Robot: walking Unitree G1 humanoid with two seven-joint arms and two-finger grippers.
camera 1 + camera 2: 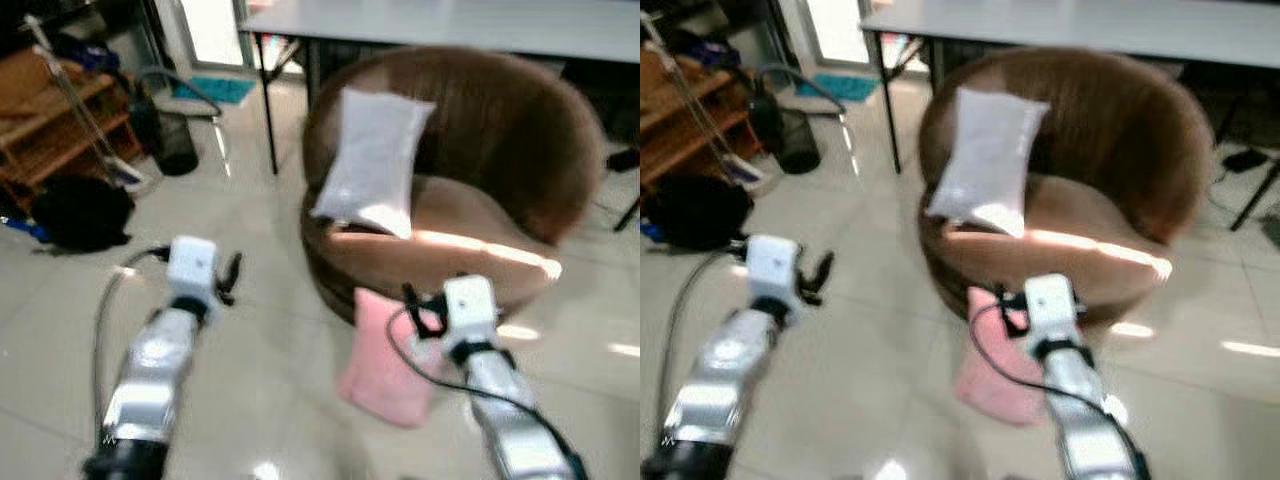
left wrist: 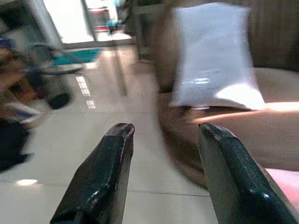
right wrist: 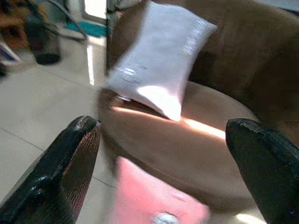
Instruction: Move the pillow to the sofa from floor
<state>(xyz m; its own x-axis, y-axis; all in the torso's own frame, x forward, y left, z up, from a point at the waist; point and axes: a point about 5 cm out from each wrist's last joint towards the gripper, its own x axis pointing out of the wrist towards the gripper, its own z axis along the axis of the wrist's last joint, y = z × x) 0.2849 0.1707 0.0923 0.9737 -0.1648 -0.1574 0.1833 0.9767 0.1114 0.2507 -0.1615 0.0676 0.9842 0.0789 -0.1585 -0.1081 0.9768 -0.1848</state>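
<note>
Down on the glossy pale floor tiles (image 1: 270,400), a soft pink pillow (image 1: 385,365) leans against the front of the round brown sofa (image 1: 500,150), touching its base; the pillow looks plump and rectangular, with smooth fabric. The sofa is a tub-shaped chair with a curved velvety back and a lighter brown seat cushion crossed by a band of sunlight. On that seat a white pillow (image 1: 375,160) stands tilted against the backrest, its surface smooth and slightly shiny. The right gripper (image 1: 425,305) hangs just above the pink pillow's upper edge, and the right wrist view shows its two black fingers (image 3: 70,168) spread wide with nothing between them, the pink pillow below and the sofa seat beyond. The left gripper (image 1: 228,280) is held over bare tiles, well apart from the pillow, and the left wrist view shows its textured black fingers (image 2: 105,177) parted and empty, with a corner of pink at the frame's edge. The head views take in more of the room: a grey table (image 1: 450,25) on thin black legs behind the sofa, a dark bin (image 1: 172,140), a black bag (image 1: 80,212) lying on the floor, and a wooden shelf (image 1: 50,110). All views are somewhat blurred.
</note>
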